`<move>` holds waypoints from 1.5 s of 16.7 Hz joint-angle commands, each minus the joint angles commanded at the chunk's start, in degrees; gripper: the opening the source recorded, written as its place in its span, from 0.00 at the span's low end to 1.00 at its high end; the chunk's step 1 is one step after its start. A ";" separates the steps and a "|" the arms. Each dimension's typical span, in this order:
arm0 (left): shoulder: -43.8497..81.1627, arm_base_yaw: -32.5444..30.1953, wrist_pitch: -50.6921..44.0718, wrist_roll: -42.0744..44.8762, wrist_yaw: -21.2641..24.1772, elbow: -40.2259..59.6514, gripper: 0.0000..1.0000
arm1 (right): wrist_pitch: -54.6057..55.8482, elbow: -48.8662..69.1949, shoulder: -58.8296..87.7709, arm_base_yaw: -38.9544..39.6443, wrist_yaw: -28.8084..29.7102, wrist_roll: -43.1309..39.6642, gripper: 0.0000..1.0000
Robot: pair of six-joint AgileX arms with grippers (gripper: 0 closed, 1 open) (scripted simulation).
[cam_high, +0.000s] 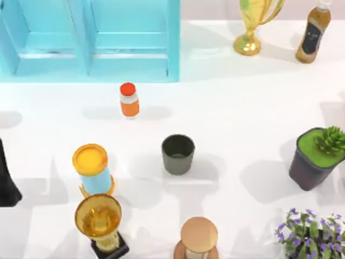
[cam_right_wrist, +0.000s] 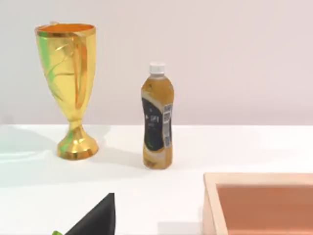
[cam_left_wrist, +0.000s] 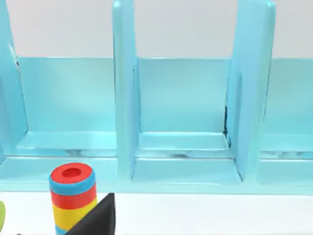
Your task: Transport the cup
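Observation:
The cup [cam_high: 178, 154] is small, dark grey-green and handleless. It stands upright near the middle of the white table, with nothing touching it. My left arm [cam_high: 6, 181] shows as a dark shape at the table's left edge, well left of the cup. A dark wedge of my left gripper [cam_left_wrist: 95, 220] appears in the left wrist view, facing the blue shelf unit [cam_left_wrist: 186, 147]. A similar dark wedge of my right gripper [cam_right_wrist: 95, 220] appears in the right wrist view, facing a gold trophy [cam_right_wrist: 71, 88] and a tea bottle [cam_right_wrist: 157, 122].
Around the cup stand an orange-capped bottle [cam_high: 129, 100], a blue can with a yellow lid [cam_high: 92, 170], a gold trophy on a black base [cam_high: 99, 221], a copper-topped object [cam_high: 198, 237] and a dark potted plant [cam_high: 315, 159]. The blue shelf unit [cam_high: 91, 43] lines the back left. A wooden box [cam_right_wrist: 264, 200] lies near my right gripper.

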 joint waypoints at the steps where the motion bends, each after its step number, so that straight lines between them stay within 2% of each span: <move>1: 0.00 0.00 0.00 0.00 0.00 0.00 1.00 | 0.00 0.00 0.00 0.00 0.00 0.00 1.00; 5: 3.37 -0.66 -2.42 -1.41 -0.27 3.24 1.00 | 0.00 0.00 0.00 0.00 0.00 0.00 1.00; 10: 19.45 -4.45 -13.89 -7.68 -1.31 18.92 1.00 | 0.00 0.00 0.00 0.00 0.00 0.00 1.00; 16: 49.53 -12.83 -34.83 -18.29 -2.34 48.88 1.00 | 0.00 0.00 0.00 0.00 0.00 0.00 1.00; 25: 100.97 -29.93 -67.87 -33.54 -1.55 99.95 1.00 | 0.00 0.00 0.00 0.00 0.00 0.00 1.00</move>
